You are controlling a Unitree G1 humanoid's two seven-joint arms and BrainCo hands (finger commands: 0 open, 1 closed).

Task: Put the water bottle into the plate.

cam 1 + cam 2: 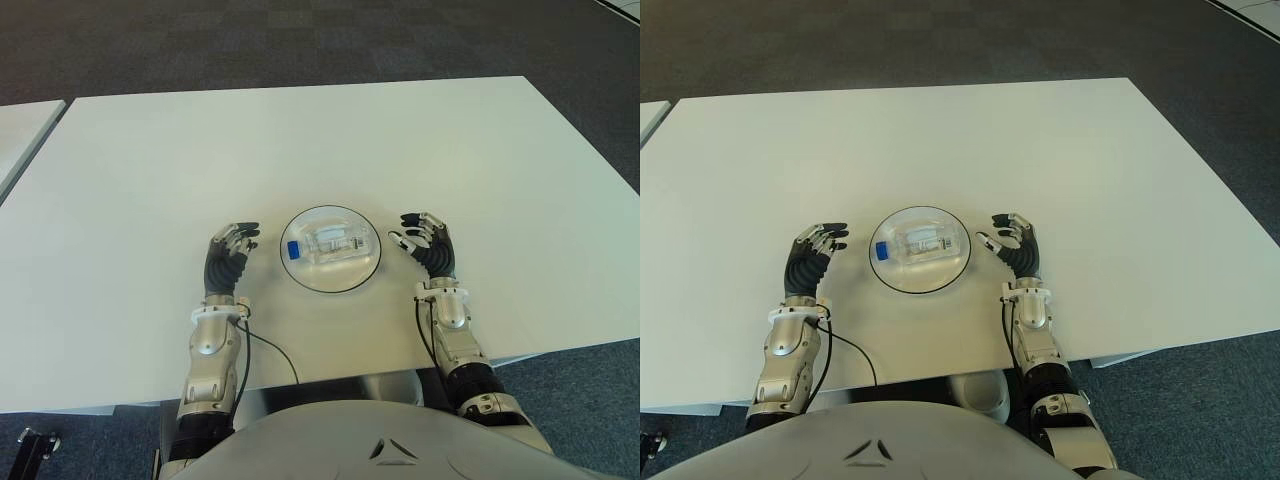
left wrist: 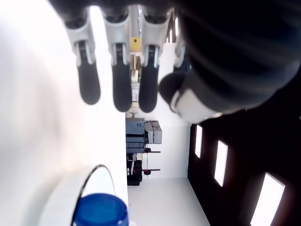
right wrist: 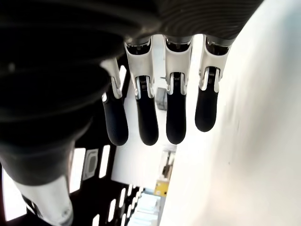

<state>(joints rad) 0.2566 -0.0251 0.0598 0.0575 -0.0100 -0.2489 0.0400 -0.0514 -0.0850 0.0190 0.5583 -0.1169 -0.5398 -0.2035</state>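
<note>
1. Left robot hand [image 1: 229, 255] left of the plate [image 1: 366, 272], right robot hand [image 1: 428, 243] right of it; both with fingers relaxed, holding nothing.
2. Water bottle [image 1: 329, 245] lies on its side inside the plate, blue cap [image 1: 293, 249] toward the left hand. Placement looks done.
3. Desk [image 1: 300, 140] beyond holds nothing else.

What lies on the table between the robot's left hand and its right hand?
The eye views show a round plate lying between the left hand and the right hand, with the water bottle on its side in it, blue cap toward the left hand.
</note>
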